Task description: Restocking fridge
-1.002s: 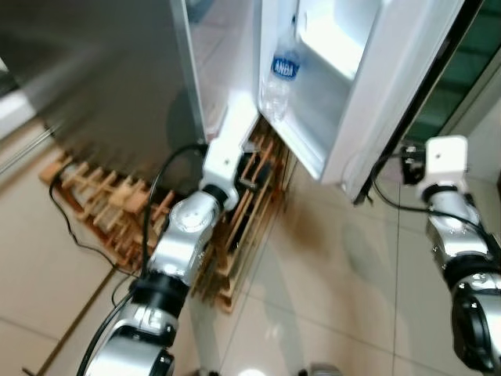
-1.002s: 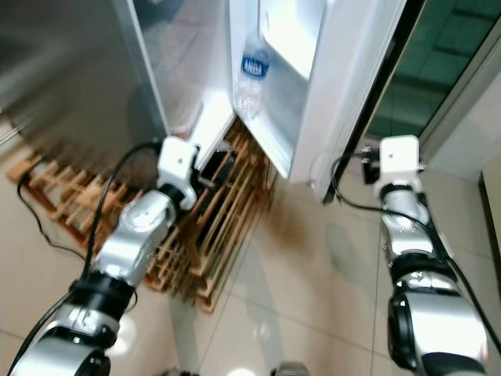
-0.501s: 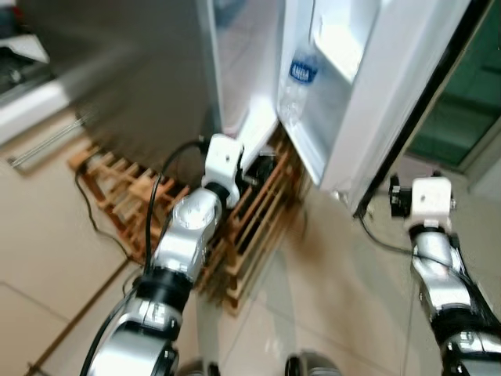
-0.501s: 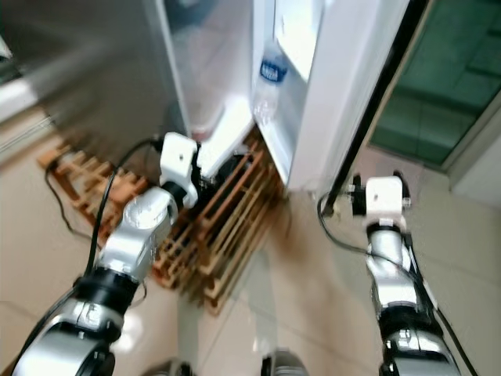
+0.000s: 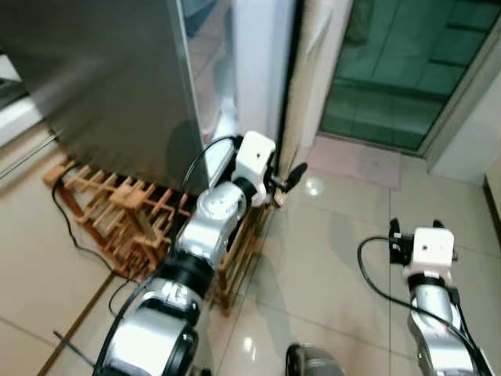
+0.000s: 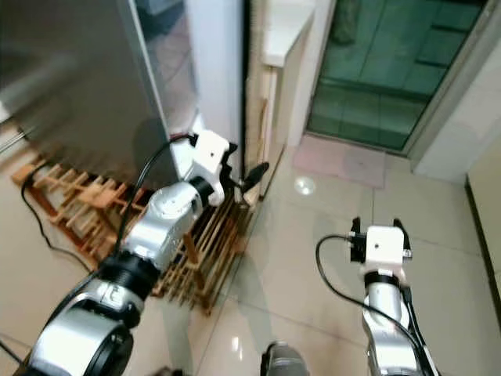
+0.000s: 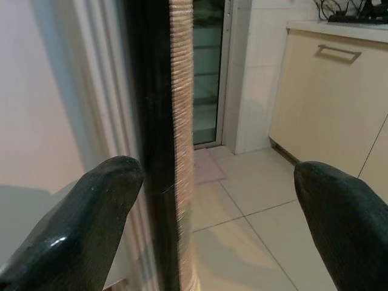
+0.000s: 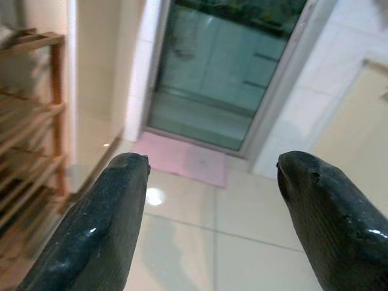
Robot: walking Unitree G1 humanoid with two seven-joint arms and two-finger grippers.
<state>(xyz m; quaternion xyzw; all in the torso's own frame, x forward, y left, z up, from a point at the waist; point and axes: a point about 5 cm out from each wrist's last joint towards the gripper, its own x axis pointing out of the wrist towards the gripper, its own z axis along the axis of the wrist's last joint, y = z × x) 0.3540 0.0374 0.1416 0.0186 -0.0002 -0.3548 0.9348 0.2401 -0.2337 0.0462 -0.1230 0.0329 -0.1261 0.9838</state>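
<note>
Since half a second ago the fridge door [image 5: 262, 55] has swung from wide open, with its inner shelf and a bottle on show, to nearly edge-on, so that its white edge stands close against the steel fridge [image 5: 102, 78] body. The left arm has moved to the right, and the right arm has dropped lower and farther from the door.

The left hand [image 5: 288, 178] reaches out at the foot of the door, just beside its lower corner; its two black fingers [image 7: 79, 224] are spread wide in the left wrist view, with the dark door seal and edge running upright close to one of them. Whether they touch the door cannot be told.

The right hand [image 8: 212, 224] hangs low over the pale tiled floor [image 5: 337, 235], well apart from the fridge, its fingers [image 8: 97, 224] also spread with nothing between them.

The fridge stands by a wooden slatted rack [image 5: 117, 211], which juts out under the left arm. A black cable [image 5: 66, 219] trails across the rack and onto the floor. Beyond the door a glass door [image 5: 407, 63] with green tint lies ahead, with a pink mat [image 6: 344, 160] before it. A cream cabinet [image 7: 327, 103] shows in the left wrist view.
</note>
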